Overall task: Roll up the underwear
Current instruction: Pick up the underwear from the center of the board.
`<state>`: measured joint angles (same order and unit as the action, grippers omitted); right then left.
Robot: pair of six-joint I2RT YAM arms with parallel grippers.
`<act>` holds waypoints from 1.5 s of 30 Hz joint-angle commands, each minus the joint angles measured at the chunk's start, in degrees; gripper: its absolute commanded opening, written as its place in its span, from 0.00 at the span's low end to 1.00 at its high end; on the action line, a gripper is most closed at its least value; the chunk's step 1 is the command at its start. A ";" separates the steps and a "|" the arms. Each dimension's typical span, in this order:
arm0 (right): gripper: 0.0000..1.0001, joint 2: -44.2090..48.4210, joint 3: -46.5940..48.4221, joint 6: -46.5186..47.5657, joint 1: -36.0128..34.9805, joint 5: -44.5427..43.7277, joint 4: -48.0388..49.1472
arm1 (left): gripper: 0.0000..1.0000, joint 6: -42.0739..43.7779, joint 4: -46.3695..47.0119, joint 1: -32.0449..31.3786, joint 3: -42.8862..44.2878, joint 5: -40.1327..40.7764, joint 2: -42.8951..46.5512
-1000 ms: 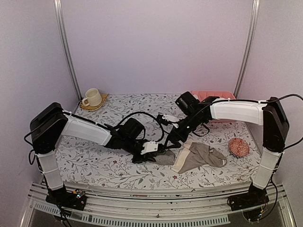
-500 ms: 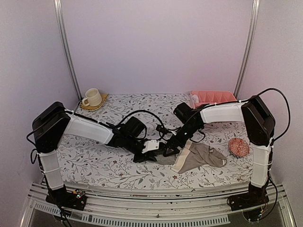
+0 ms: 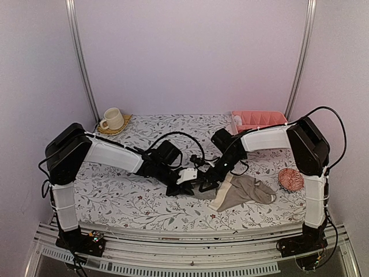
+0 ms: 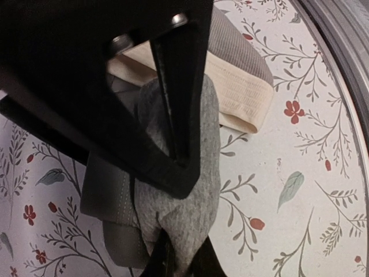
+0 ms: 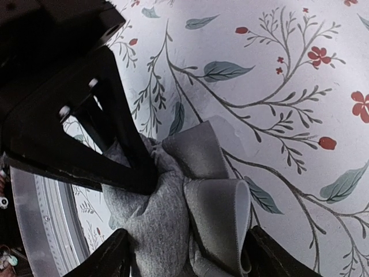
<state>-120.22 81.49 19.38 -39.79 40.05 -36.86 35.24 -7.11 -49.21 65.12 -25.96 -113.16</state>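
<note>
The grey brief is partly hidden behind the left jaws; the taupe brief is cut off at the top edge.

No legible writing in any view.
No word, number, brand or sign can be read: the counter bears only a print of leaves and red flowers, and the cream waistband of the taupe underwear shows plain ribbing with no lettering on it.

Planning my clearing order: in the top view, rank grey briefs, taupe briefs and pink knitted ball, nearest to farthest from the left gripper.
1. grey briefs, right at the left gripper.
2. taupe briefs, beside them on the right.
3. pink knitted ball, far right.
</note>
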 commanded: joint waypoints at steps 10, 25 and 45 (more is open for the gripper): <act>0.50 -1.16 1.62 1.88 -0.38 3.26 -3.03 | 0.00 -3.62 -9.15 2.46 2.28 3.96 -5.71; 0.11 -1.17 2.91 3.47 -1.70 3.73 -5.02 | 0.00 -6.85 -11.88 5.06 6.05 3.14 -7.49; 0.02 3.92 3.22 0.27 1.29 -1.54 -2.22 | 0.91 -7.17 -8.57 7.55 -0.11 4.26 11.96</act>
<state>-119.90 84.05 20.10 -39.29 40.86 -39.66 29.02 -17.04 -42.74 67.18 -23.05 -108.66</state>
